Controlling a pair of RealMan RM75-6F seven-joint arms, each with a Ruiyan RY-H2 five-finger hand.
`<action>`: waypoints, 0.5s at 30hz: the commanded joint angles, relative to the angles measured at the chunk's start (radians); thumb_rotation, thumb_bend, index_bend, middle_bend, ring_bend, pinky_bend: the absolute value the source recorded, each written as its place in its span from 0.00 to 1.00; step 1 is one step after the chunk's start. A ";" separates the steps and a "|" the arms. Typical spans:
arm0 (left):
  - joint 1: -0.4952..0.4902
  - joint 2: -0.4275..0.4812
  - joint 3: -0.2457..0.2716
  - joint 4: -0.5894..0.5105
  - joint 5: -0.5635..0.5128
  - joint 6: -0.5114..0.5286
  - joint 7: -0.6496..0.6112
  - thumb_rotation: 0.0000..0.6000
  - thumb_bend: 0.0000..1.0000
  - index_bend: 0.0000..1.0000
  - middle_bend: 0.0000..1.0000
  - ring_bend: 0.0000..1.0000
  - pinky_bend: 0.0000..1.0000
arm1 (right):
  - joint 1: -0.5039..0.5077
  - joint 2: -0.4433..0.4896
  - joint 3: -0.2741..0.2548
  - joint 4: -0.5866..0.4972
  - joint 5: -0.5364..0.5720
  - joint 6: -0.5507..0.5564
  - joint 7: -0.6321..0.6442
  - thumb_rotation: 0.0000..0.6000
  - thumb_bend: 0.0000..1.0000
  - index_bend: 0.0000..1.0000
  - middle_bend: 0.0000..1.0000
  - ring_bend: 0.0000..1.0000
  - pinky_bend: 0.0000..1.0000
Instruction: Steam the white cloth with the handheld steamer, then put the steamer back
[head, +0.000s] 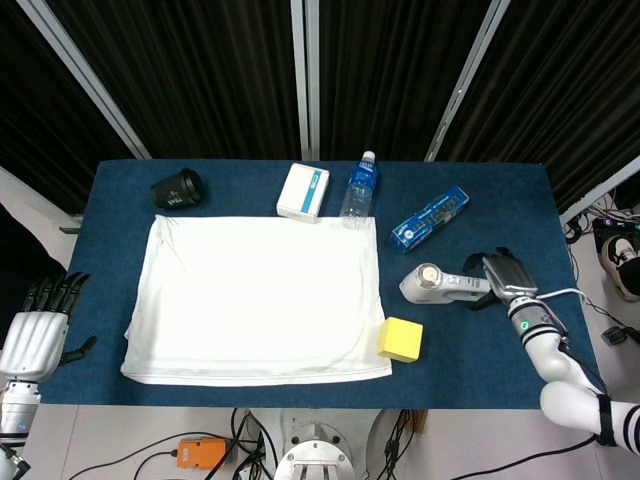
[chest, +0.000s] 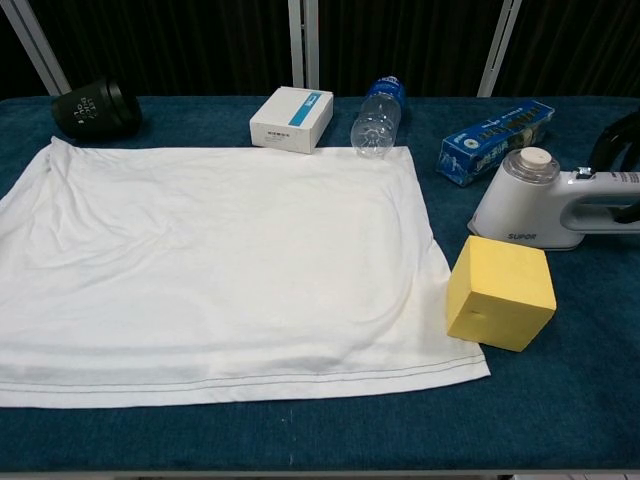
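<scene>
The handheld steamer (head: 448, 285) lies on its side on the blue table (head: 500, 200), just right of the white cloth (head: 258, 298), with a yellow block (head: 400, 339) near its head. The right hand (head: 503, 276) sits over the steamer's handle end; whether the fingers have closed on the handle cannot be determined. The left hand (head: 38, 330) hangs off the table's left edge, fingers apart, holding nothing. Along the far edge of the cloth: 1 black cup (head: 177, 188), 1 white box (head: 303, 191), 1 water bottle (head: 357, 190), 1 blue packet (head: 429, 218).
</scene>
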 joint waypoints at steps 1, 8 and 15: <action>-0.001 0.002 0.000 -0.001 0.001 0.000 0.001 1.00 0.14 0.06 0.08 0.00 0.00 | 0.024 -0.022 -0.009 0.017 0.031 -0.009 -0.023 1.00 0.00 0.47 0.42 0.39 0.13; 0.002 0.009 0.001 -0.002 -0.003 0.000 0.001 1.00 0.14 0.06 0.08 0.00 0.00 | 0.053 -0.046 -0.014 0.034 0.056 -0.009 -0.028 1.00 0.00 0.52 0.50 0.52 0.14; 0.005 0.010 0.003 -0.003 -0.006 -0.001 0.001 1.00 0.14 0.06 0.08 0.00 0.00 | 0.060 -0.058 -0.024 0.049 0.058 -0.017 -0.008 1.00 0.00 0.55 0.53 0.56 0.14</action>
